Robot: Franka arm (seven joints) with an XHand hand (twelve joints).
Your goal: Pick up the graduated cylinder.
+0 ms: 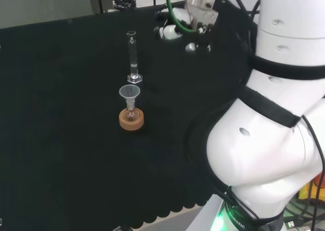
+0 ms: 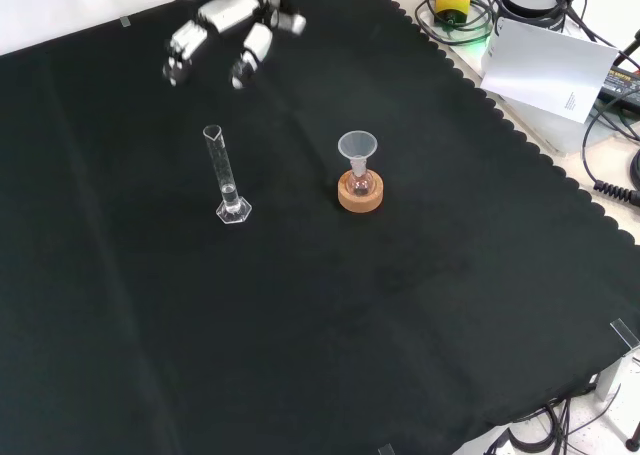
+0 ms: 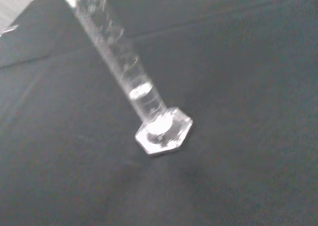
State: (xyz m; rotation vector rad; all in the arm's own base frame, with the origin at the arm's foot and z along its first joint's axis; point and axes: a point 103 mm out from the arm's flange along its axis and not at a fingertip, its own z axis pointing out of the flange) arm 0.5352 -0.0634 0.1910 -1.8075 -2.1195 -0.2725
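Graduated cylinder (image 2: 227, 179) stands upright on the black-clothed counter (image 2: 400, 325), apart from the robot hand (image 2: 222, 33), which hovers beyond it, fingers relaxed and empty. Tall on a small hexagonal foot, it would likely topple if nudged.

Clear graduated cylinder (image 2: 227, 180) stands upright on its hexagonal base, untouched.

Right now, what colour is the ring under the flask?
Tan cork ring, clearest in the front view.
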